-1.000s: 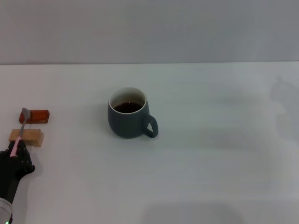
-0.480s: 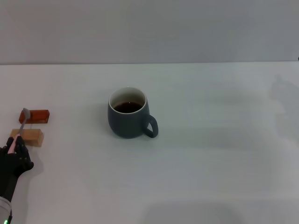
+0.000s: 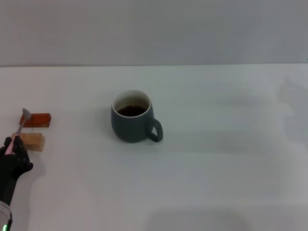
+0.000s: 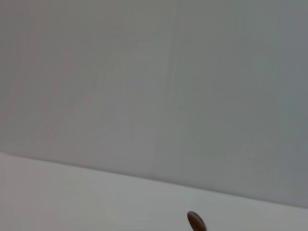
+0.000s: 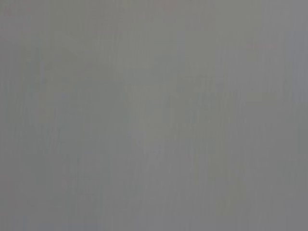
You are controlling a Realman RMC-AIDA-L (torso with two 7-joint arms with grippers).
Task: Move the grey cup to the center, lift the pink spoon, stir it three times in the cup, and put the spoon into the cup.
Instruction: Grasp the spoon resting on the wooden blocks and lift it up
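Left end effector at the counter's left edge, pinching the pink spoon by its handle, bowl raised over the red block and tan block. Grey cup upright near counter centre, dark liquid inside, handle toward the front right.

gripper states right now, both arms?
Left gripper: shut on the pink spoon, at the table's left edge by the blocks.
Right gripper: not in view.
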